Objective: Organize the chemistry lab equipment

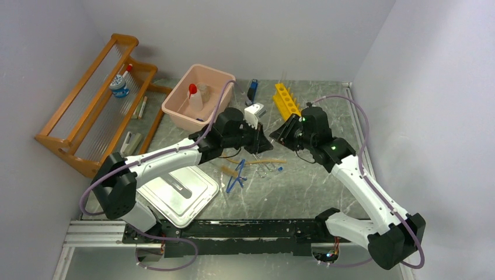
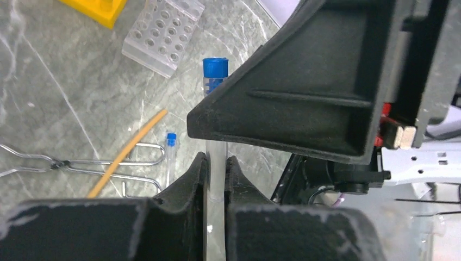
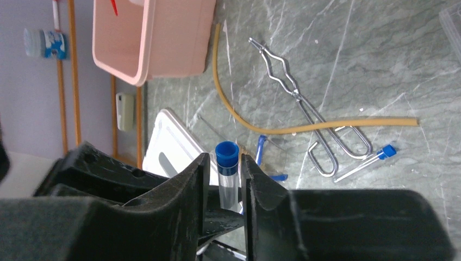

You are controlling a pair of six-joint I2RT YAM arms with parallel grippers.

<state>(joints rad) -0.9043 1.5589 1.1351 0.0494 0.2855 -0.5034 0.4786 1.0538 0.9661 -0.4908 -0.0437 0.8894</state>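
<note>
Two sets of jaws on one blue-capped tube (image 2: pixel 215 68)

Above the middle of the counter (image 1: pixel 303 186), the left jaws are clamped on the tube's clear body, its cap pointing away from them. The right jaws flank the same tube at its capped end. They stand slightly apart, with a sliver of gap showing on one side. On the counter below lie a smaller capped tube (image 3: pixel 365 162), the tan rubber hose (image 3: pixel 282 129) crossing the metal tongs (image 3: pixel 304 103), and the blue plastic tongs (image 1: pixel 237 175). The white red-capped squeeze bottle (image 1: pixel 195 99) stands in the pink tub (image 1: pixel 175 111).
</note>
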